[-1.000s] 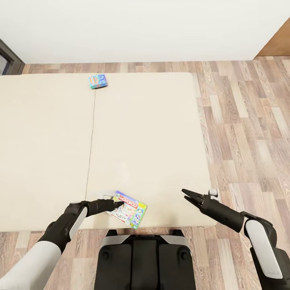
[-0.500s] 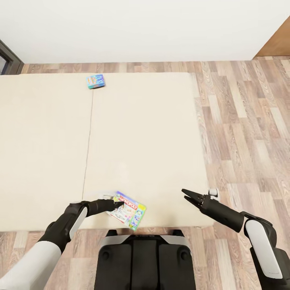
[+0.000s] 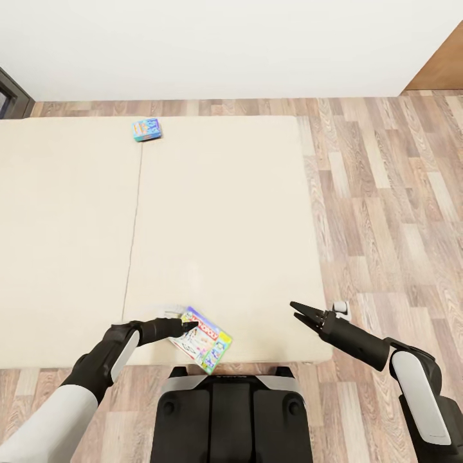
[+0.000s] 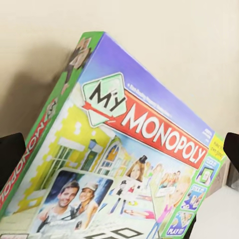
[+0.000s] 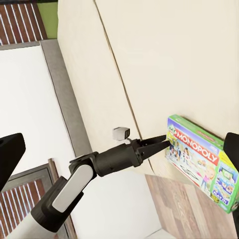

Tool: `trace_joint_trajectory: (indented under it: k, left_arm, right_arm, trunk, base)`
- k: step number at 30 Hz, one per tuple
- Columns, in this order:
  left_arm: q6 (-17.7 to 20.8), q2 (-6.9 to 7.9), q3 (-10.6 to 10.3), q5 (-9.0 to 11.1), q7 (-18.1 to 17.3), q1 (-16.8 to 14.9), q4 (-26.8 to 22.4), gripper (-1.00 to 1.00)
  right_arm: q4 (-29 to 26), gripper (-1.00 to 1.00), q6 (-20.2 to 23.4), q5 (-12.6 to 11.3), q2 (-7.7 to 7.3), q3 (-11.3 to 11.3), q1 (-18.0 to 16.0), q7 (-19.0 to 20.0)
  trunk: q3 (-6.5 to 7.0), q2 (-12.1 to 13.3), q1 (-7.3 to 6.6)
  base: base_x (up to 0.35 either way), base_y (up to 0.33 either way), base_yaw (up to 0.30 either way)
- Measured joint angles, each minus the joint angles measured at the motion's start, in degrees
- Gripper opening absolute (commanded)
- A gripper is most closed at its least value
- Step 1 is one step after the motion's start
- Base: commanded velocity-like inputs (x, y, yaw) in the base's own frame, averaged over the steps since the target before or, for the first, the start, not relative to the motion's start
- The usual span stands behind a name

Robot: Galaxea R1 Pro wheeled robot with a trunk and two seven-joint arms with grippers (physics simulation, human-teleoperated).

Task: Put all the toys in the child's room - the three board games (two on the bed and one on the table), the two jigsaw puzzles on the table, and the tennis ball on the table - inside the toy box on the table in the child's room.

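Observation:
My left gripper (image 3: pixel 191 325) is shut on the edge of the green-white Monopoly board game (image 3: pixel 204 339), holding it tilted over the near edge of the cream bed (image 3: pixel 225 212). The left wrist view has the box lid (image 4: pixel 134 149) close up, and in the right wrist view the left gripper's fingertips (image 5: pixel 160 144) pinch the box (image 5: pixel 201 159). A light-blue board game (image 3: pixel 146 129) lies flat at the bed's far side. Over the bed's near right corner my right gripper (image 3: pixel 297 310) is open with nothing between its fingers.
Wood-plank floor (image 3: pixel 392 206) runs along the right of the bed and behind it. A white wall (image 3: pixel 225 45) stands beyond, with a brown door (image 3: pixel 444 64) at the far right and a dark frame (image 3: pixel 9 93) at the left. A small white block (image 3: pixel 341 308) is part of my right arm.
The whole view has shifted, so the bed and the light-blue box slide a little left in the picture. Both arms keep their places relative to me, but the held Monopoly box has turned a little clockwise.

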Motion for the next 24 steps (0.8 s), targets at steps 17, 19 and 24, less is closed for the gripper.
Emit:
trace_joint_trajectory:
  k: [17,19,24]
  left_arm:
    - [0.0,0.00,0.0,0.0,0.0,0.0,0.0,1.00]
    - [0.0,0.00,0.0,0.0,0.0,0.0,0.0,1.00]
    - [0.0,0.00,0.0,0.0,0.0,0.0,0.0,1.00]
  right_arm:
    - [0.0,1.00,0.0,0.0,-0.01,0.0,0.0,0.0]
    - [0.0,1.00,0.0,0.0,-0.01,0.0,0.0,0.0]
    - [0.0,1.00,0.0,0.0,0.00,0.1,0.0,0.0]
  trunk:
    - [0.00,0.0,0.00]
    - [0.00,0.0,0.00]
    - [0.00,0.0,0.00]
  base:
    - [0.000,-0.082,0.000]
    - [0.000,-0.003,0.000]
    - [0.000,0.000,0.000]
